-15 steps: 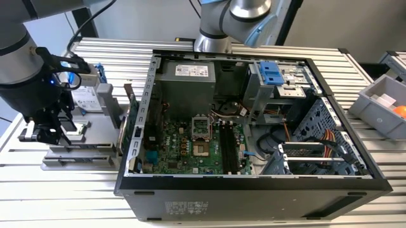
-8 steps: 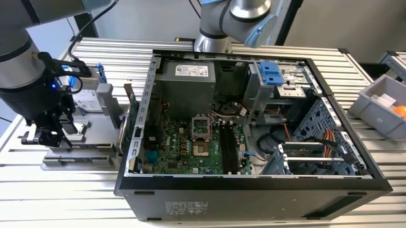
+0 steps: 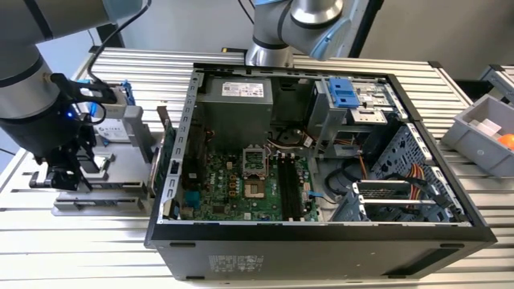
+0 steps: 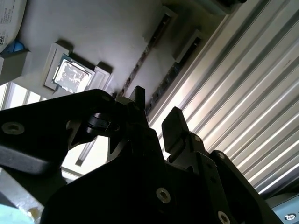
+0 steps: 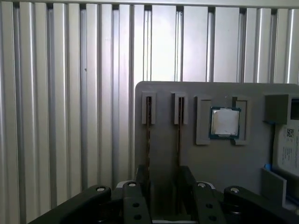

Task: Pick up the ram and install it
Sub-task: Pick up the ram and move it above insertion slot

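gripper (image 3: pixel 62 179): down at the exterior view's left, low over the grey parts holder (image 3: pixel 108 201), well apart from the PC case (image 3: pixel 321 238)
jaws: spread open in both wrist views, nothing pinched between the fingertips (image 4: pixel 174 122)
ram: two sticks standing on edge in the holder's slots. outer ram stick (image 5: pixel 148 135) by the holder's edge, inner ram stick (image 5: pixel 179 135) between that one and the CPU (image 5: pixel 225 122)
gripper vs ram: lined up with the pair of sticks, fingers just beside their near ends, can't tell if touching
hard drive (image 5: pixel 287 144): on the holder past the CPU
case: side off, motherboard (image 3: pixel 229 186) showing, black memory slots (image 3: pixel 291 183) just right of the CPU socket
table (image 3: pixel 96 256): ribbed aluminium, under everything
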`<state>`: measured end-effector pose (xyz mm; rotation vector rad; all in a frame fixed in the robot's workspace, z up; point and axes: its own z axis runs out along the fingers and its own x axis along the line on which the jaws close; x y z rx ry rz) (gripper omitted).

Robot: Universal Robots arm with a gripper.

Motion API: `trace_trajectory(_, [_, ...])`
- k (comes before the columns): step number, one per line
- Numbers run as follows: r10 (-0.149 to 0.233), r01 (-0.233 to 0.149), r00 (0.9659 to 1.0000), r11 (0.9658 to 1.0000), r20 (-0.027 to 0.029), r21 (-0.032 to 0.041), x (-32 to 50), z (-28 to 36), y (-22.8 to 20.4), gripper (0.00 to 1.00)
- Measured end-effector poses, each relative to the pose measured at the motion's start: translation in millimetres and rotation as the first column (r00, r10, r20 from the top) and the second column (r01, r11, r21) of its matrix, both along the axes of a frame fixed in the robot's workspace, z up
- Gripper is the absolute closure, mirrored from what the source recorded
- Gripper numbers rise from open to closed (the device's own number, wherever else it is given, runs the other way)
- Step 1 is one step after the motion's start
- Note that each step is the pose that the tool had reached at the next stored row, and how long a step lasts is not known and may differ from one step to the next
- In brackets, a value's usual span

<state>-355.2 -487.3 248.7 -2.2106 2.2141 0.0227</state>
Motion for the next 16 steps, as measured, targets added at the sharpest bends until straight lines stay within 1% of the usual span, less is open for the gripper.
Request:
trace_trajectory(6, [0.000,0.000,1.0000,1.0000,-0.0001,-0.0001,-0.2,-5.5,-3.0,0.00])
trace_trajectory(13, [0.000,0.000,1.0000,1.0000,-0.0001,-0.0001,-0.2,-11.8,-8.2,0.00])
trace_trajectory(16, [0.000,0.000,1.0000,1.0000,0.0000,0.0001,-0.3,-14.6,-9.6,0.00])
